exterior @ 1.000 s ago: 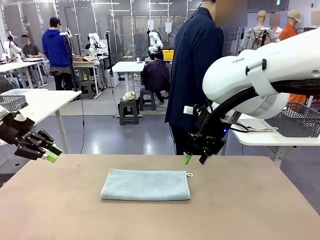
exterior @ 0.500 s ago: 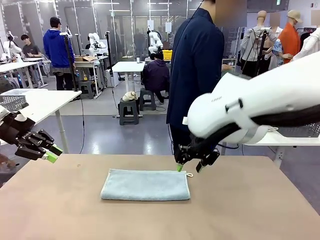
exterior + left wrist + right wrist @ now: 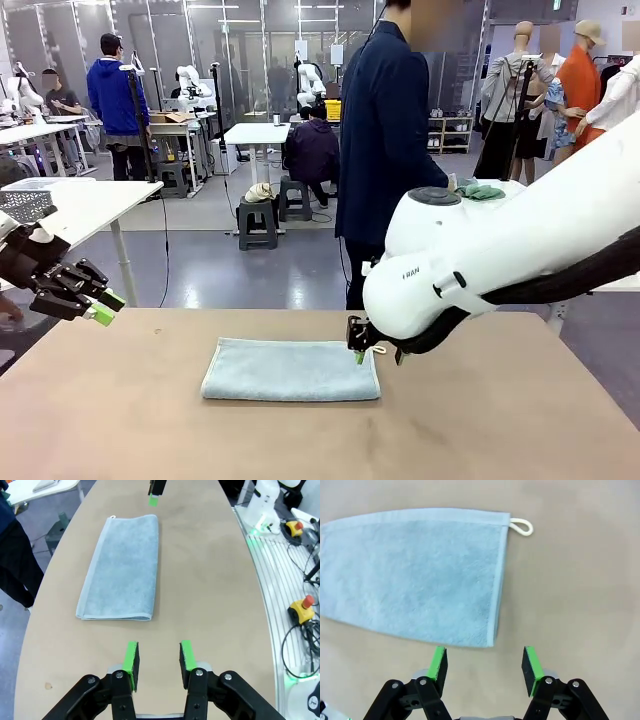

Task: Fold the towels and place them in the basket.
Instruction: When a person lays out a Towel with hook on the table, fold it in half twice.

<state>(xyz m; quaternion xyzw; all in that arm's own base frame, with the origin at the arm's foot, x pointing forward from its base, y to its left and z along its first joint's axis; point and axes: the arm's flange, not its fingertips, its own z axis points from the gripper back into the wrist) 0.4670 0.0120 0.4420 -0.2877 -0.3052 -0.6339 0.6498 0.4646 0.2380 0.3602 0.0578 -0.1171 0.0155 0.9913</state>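
Note:
A grey-blue towel (image 3: 290, 370) lies folded in half on the tan table (image 3: 480, 420), its white corner loop (image 3: 522, 526) at the far right corner. My right gripper (image 3: 372, 352) hovers low over that right edge, open and empty. In the right wrist view the right gripper (image 3: 484, 664) frames the towel's (image 3: 415, 575) short edge. My left gripper (image 3: 100, 308) hangs open and empty past the table's left end. Its own view shows the left gripper (image 3: 159, 659) short of the towel (image 3: 122, 570). A heap of green towels (image 3: 480, 191) lies on a white table behind. The basket is hidden behind my right arm.
A person in a dark jacket (image 3: 385, 150) stands at the far side of the table. A white side table (image 3: 80, 205) at far left carries a mesh bin (image 3: 25, 203). Bare tabletop surrounds the towel.
My right arm has swung down and to the left, bringing its gripper from above the table's far edge to the towel's right end. The left gripper has not moved.

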